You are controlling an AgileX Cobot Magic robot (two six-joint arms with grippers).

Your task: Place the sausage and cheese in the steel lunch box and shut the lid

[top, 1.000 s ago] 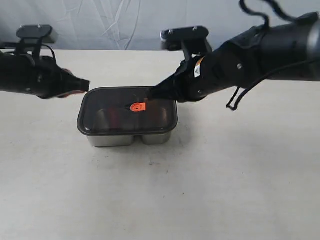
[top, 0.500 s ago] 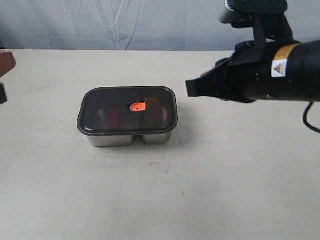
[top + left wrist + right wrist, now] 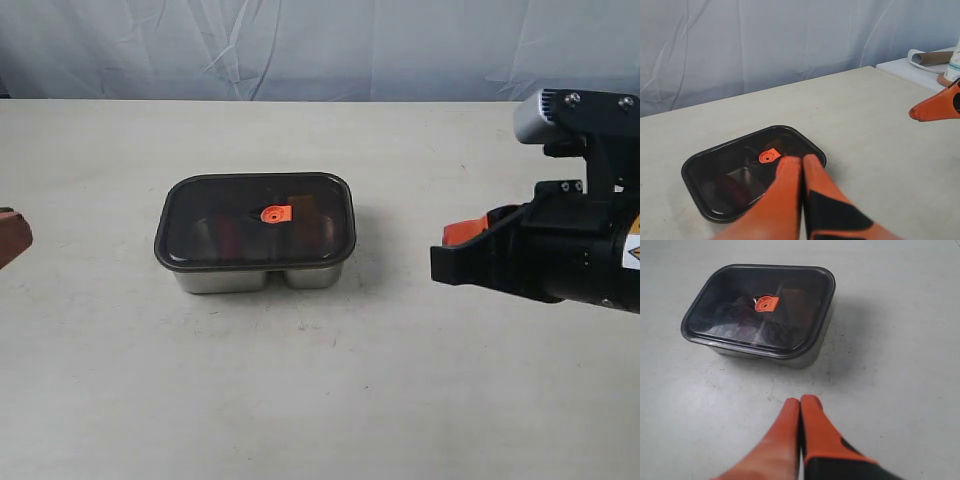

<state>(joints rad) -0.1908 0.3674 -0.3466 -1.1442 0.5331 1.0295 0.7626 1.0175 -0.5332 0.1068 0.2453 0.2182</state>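
Note:
The steel lunch box (image 3: pixel 232 279) stands left of the table's middle with the dark lid (image 3: pixel 215 205) seated flat on it, orange tab (image 3: pixel 273 213) at centre. Through the lid only a dim reddish shape, the sausage (image 3: pixel 228 236), and a brownish block, the cheese (image 3: pixel 305 207), show. My right gripper (image 3: pixel 455 240) hovers well to the right of the box, shut and empty. Its wrist view shows the orange fingers (image 3: pixel 812 412) pressed together short of the lid (image 3: pixel 790 320). My left gripper (image 3: pixel 801 161) is shut and empty, and only its tip (image 3: pixel 8 238) shows at the left edge.
A pale backdrop cloth (image 3: pixel 300 45) hangs behind the table. In the left wrist view a white side surface (image 3: pixel 900 66) beyond the table's far corner holds a cardboard roll (image 3: pixel 932 57) and a container (image 3: pixel 954 65).
Both arms have drawn back from the lidded box. The right one swung right and toward the front; the left one withdrew past the left edge. The lid stays put.

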